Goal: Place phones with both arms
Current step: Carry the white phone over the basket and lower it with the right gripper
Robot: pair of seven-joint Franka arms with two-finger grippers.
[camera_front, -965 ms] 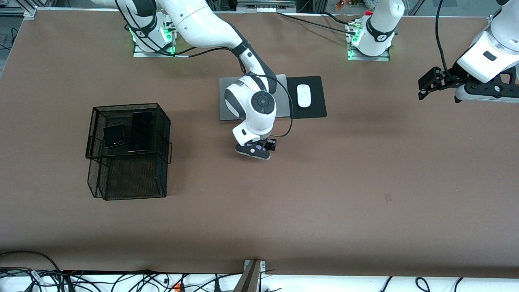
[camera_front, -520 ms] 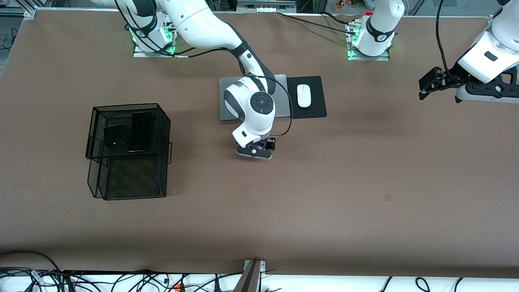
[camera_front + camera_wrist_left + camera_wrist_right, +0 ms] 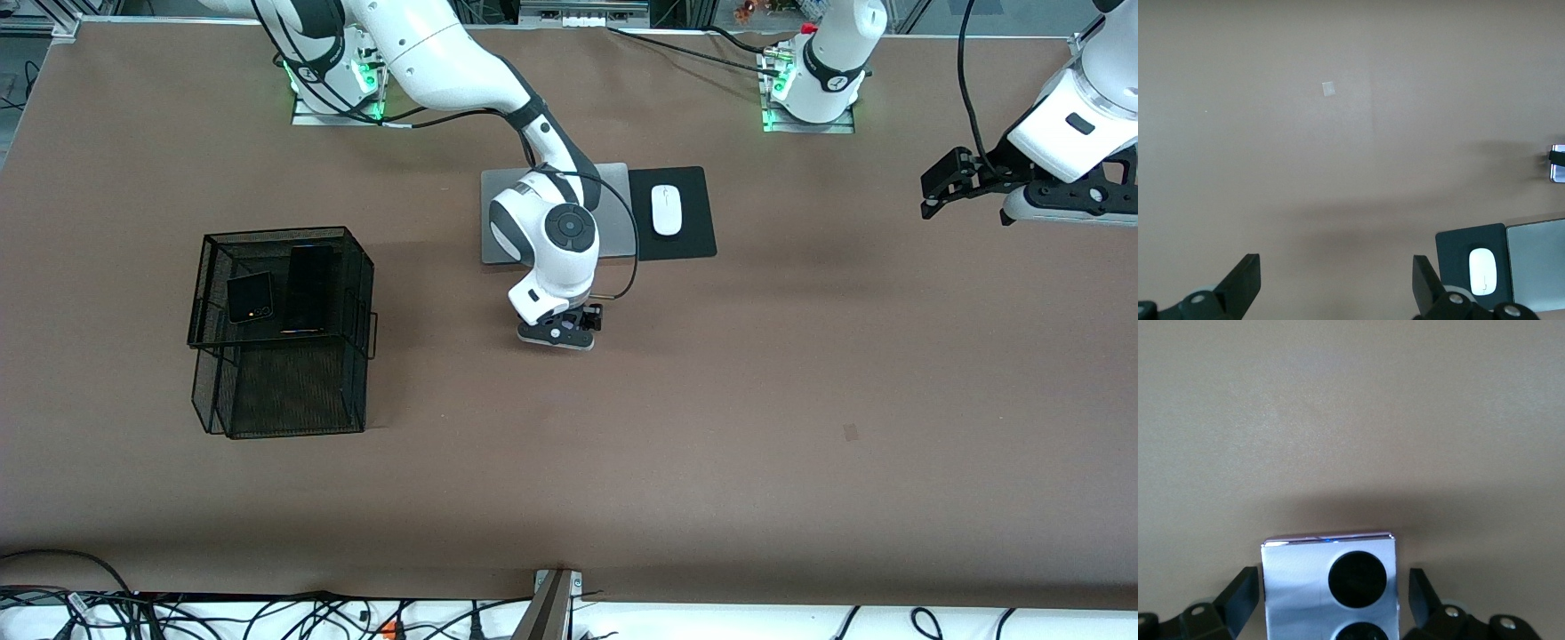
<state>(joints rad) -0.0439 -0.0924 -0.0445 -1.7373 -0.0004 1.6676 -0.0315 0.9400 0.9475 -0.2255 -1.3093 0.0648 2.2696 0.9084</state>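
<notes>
Right wrist view shows the right gripper (image 3: 1333, 603) spread wide, its two fingers (image 3: 1238, 593) standing apart on either side of the lilac-white flip phone (image 3: 1329, 587) with a gap at each edge, so nothing is pinched. That phone lies flat on the brown surface (image 3: 1351, 420); only one of its black circles shows whole, the second is cut off at the picture's edge. From the front camera the same phone is almost wholly hidden under the right gripper (image 3: 560, 336), which sits low over the surface, nearer to the front camera than the silver laptop (image 3: 613, 209); the right arm covers much of that laptop.

Toward the right arm's end of the surface stands a black mesh basket (image 3: 356, 302). On its upper tier lie the square black flip phone (image 3: 249, 297) and, just beside it, the long slim black phone (image 3: 308, 289); through the mesh their details are hard to make out.

Beside the laptop, a white mouse (image 3: 666, 210) rests on a black mouse pad (image 3: 693, 240).

Over the left arm's end of the surface the left gripper (image 3: 933, 191) waits in the air, fingers spread and holding nothing; the left arm is cut off at the frame edge.

Counted: three phones, two grippers, one basket, one laptop, one mouse, one pad
</notes>
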